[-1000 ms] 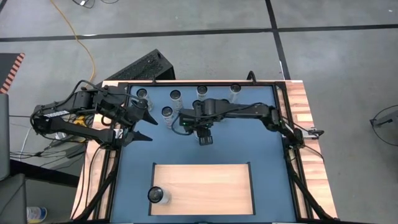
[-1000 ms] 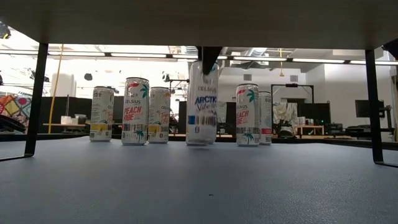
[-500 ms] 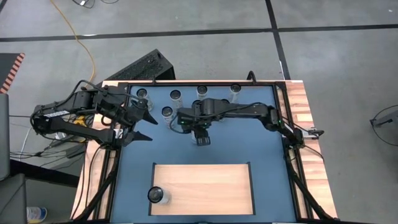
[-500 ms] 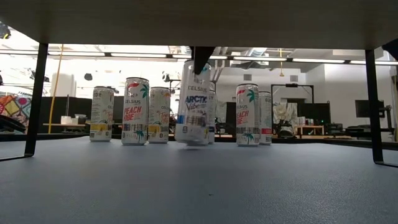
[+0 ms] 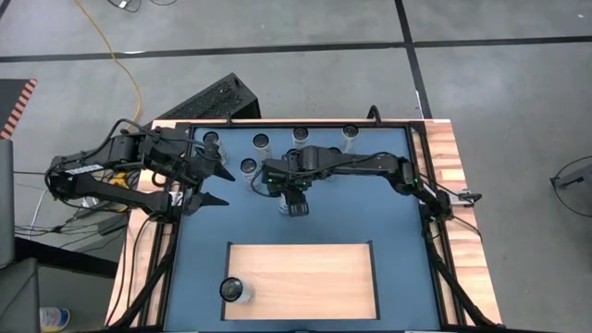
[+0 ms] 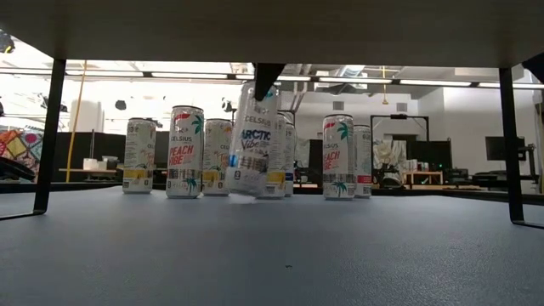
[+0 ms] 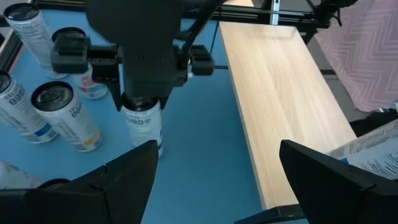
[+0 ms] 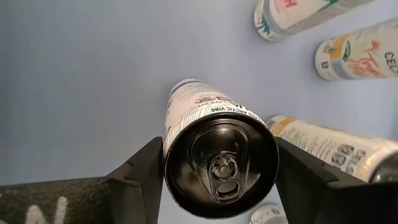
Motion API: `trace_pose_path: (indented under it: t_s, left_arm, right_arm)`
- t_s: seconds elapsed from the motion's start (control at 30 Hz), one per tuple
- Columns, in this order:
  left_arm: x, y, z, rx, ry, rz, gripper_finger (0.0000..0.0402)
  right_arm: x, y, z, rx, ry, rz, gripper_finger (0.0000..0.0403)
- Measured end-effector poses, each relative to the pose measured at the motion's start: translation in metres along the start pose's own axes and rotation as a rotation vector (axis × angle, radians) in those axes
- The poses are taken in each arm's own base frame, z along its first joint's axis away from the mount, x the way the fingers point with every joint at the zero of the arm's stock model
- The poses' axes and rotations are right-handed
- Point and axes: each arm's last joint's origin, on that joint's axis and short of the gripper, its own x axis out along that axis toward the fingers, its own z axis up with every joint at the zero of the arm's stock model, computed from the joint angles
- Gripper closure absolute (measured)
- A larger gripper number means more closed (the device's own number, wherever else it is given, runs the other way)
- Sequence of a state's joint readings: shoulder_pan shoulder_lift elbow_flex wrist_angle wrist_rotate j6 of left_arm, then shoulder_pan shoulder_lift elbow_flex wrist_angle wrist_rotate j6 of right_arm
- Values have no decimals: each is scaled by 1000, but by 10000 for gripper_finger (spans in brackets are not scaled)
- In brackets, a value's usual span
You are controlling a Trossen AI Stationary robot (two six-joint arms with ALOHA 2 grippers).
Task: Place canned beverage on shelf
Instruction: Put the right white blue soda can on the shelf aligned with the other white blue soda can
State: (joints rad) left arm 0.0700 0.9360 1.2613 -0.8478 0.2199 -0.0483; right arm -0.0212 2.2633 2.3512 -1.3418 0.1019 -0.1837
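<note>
Between my right gripper's (image 8: 217, 165) two dark fingers (image 8: 134, 171) sits the Arctic Vibe can (image 8: 214, 158), clamped just under its top rim, black lid and pull tab facing straight up into my wrist. It hangs clear of the blue table (image 5: 388, 222), out in front of the standing cans (image 6: 187, 151) at the far edge, and well apart from the shelf (image 5: 305, 277), the pale wooden panel nearer the front where one can (image 5: 234, 290) already stands at the left corner. Its long axis runs top to base but is not plumb: seen from table height the base swings off to one side while the top stays pinched. I judge a thin aluminium wall like this smooth and slippery, stiff enough if the can is full and sealed, easily dented if I squeeze hard. Whether it is full I cannot tell. Holding it high by the shoulder lets it pendulum, so I would want it settled upright before the base meets the wood. My left gripper (image 7: 214, 186) waits open near the table's left edge, holding nothing, its view taking in the carried can (image 7: 142, 124).
</note>
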Motion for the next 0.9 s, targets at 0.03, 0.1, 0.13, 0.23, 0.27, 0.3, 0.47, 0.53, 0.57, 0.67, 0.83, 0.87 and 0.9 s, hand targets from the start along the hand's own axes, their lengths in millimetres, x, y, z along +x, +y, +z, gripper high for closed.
trace_pose_path:
  t_s: [0.03,0.1,0.13,0.23,0.27,0.3,0.47,0.53,0.57,0.67,0.83,0.87,0.9]
  left_arm:
    - [0,0,0,0,1,-1,79]
    - [0,0,0,0,0,-1,79]
    - [0,0,0,0,1,-1,79]
    - [0,0,0,0,1,-1,79]
    - [0,0,0,0,1,-1,79]
    - [0,0,0,2,1,-1,79]
    - [0,0,0,2,1,-1,79]
    - [0,0,0,2,1,-1,79]
    - [0,0,0,2,1,0,79]
    - [0,0,0,3,0,17,79]
    - [0,1,0,3,-1,46,79]
    - [0,1,0,4,-2,50,79]
    - [0,2,0,8,-1,51,79]
  right_arm:
    - [2,0,0,0,4,1,168]
    - [3,0,0,-2,11,4,168]
    - [6,1,0,-2,12,4,168]
    - [10,1,3,-1,3,1,167]
    - [10,1,3,0,1,1,167]
    - [10,0,3,-1,-2,1,167]
    - [14,1,6,-5,-14,-2,160]
    - [14,1,6,-6,-19,-2,153]
    - [14,1,7,-6,-23,-3,148]
    - [15,1,8,-6,-33,-4,136]
    - [14,2,8,-8,-32,-4,118]
    - [14,2,8,-9,-33,-4,115]
    - [13,3,8,-10,-36,-3,113]
